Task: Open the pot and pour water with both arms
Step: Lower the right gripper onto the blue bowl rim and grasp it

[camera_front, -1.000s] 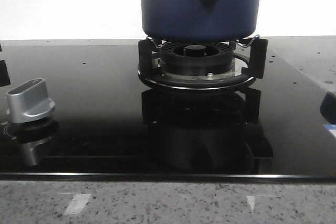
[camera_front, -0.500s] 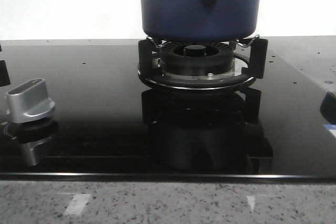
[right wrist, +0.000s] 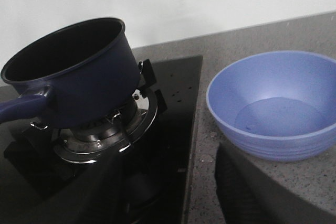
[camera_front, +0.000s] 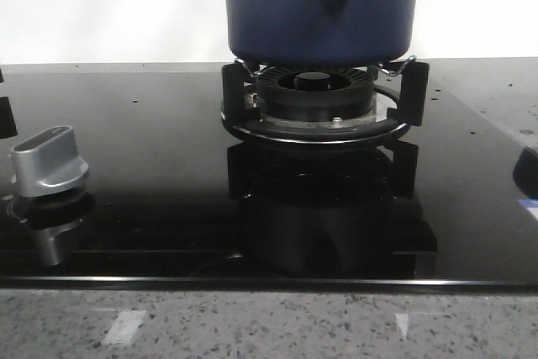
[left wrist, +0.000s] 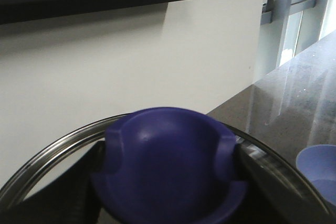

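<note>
Front view: one dark blue pot (camera_front: 319, 6) sits on one black ring burner (camera_front: 318, 102) at the far centre of the black glass hob (camera_front: 151, 174). The pot's handle mount with its small hole faces the camera. One silver control knob (camera_front: 46, 161) stands at the near left. A speckled stone counter (camera_front: 269, 325) runs along the near edge. No pincer appears in this view

Left wrist view: one blue lid knob (left wrist: 168, 171) fills the foreground, with the metal rim of one lid (left wrist: 47, 153) curving round it. The left gripper's dark fingers (left wrist: 86, 182) flank the knob on both sides, pinching it. One blue bowl (left wrist: 317, 174) is partly visible on the counter beyond

Right wrist view: the pot (right wrist: 73, 72) stands uncovered on the burner (right wrist: 100, 132), its interior dark. One blue bowl (right wrist: 275, 103) rests on the counter, just beside the hob. The right gripper's fingers are blurred dark shapes; they are spread apart and hold nothing
</note>
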Available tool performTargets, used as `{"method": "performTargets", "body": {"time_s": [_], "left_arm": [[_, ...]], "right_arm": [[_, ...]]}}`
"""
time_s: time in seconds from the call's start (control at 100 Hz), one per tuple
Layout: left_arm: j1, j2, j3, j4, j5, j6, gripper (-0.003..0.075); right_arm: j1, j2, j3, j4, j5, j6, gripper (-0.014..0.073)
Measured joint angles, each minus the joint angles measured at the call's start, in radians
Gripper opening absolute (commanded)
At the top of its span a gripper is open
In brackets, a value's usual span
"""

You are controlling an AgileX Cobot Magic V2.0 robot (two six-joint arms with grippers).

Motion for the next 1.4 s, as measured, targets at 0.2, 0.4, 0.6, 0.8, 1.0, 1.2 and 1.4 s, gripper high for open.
{"method": "performTargets", "body": {"time_s": [0.2,0.4,0.6,0.8,1.0,1.2,1.4], "left_arm": [[0.089,-0.062,0.062,0.125,0.060,-0.101,0.0316],[0.173,-0.122,0.119,0.144,0.088,-0.114,0.0316],[0.227,-0.147,0.145,0.145,0.098,-0.114,0.0316],[0.229,-0.147,0.148,0.147,0.100,-0.117,0.0316],[0.229,-0.147,0.148,0.147,0.106,-0.117,0.0316],[0.229,-0.147,0.148,0.134,0.106,-0.119,0.0316],[0.229,-0.147,0.148,0.134,0.106,-0.119,0.0316]], "right_arm": [[0.000,0.221,-0.202,0.006,0.049,0.052,0.0363],[0.000,0.488,-0.502,-0.164,0.243,0.176,0.0363],[0.000,0.704,-0.730,-0.384,0.407,0.290,0.0363],[-0.075,0.847,-0.771,-0.413,0.468,0.337,0.0363],[-0.142,0.940,-0.750,-0.427,0.462,0.377,0.0363],[-0.148,1.025,-0.651,-0.420,0.427,0.417,0.0363],[-0.150,1.069,-0.629,-0.420,0.423,0.421,0.0361]]}}
